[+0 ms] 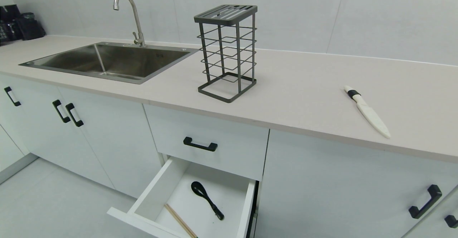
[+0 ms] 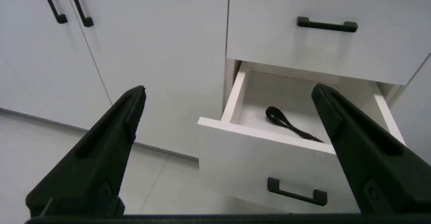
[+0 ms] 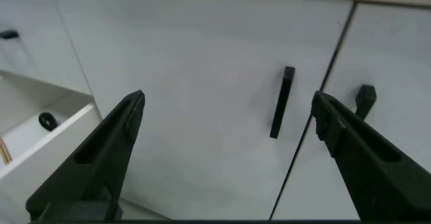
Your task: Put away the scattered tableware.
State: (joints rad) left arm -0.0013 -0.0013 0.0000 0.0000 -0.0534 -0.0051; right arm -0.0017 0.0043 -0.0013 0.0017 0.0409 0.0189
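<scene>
— How do the claws stand?

— The left gripper point(image 2: 229, 91) has its two black fingers spread wide, with nothing between them. It hangs before the white cabinets, facing the pulled-out white lower drawer point(image 2: 249, 157). The right gripper point(image 3: 229, 97) is spread just as wide and also holds nothing. It is in front of a white cabinet door with an upright black bar handle point(image 3: 283, 103).

— What lies in that drawer?

— A black long-handled spoon point(image 1: 206, 199) lies flat on the drawer floor, bowl toward the cabinet and handle toward the drawer front. Near it but apart, closer to the front panel, lie thin light wooden chopsticks point(image 1: 180, 221), partly cut off at the picture's edge. The shut white upper drawer point(image 1: 200, 144), with a black handle, sits directly above.

— And on top?

— A white knife with a black band point(image 1: 366, 111) lies flat on the pale matte countertop point(image 1: 304, 87), on the robot's right, tip toward the front edge. Well apart from it, toward the left, a dark metal wire rack with a slotted top point(image 1: 227, 53) stands upright. Left of the rack is the stainless steel sink point(image 1: 71, 57), with its curved metal faucet point(image 1: 130, 14) at the back rim.
</scene>
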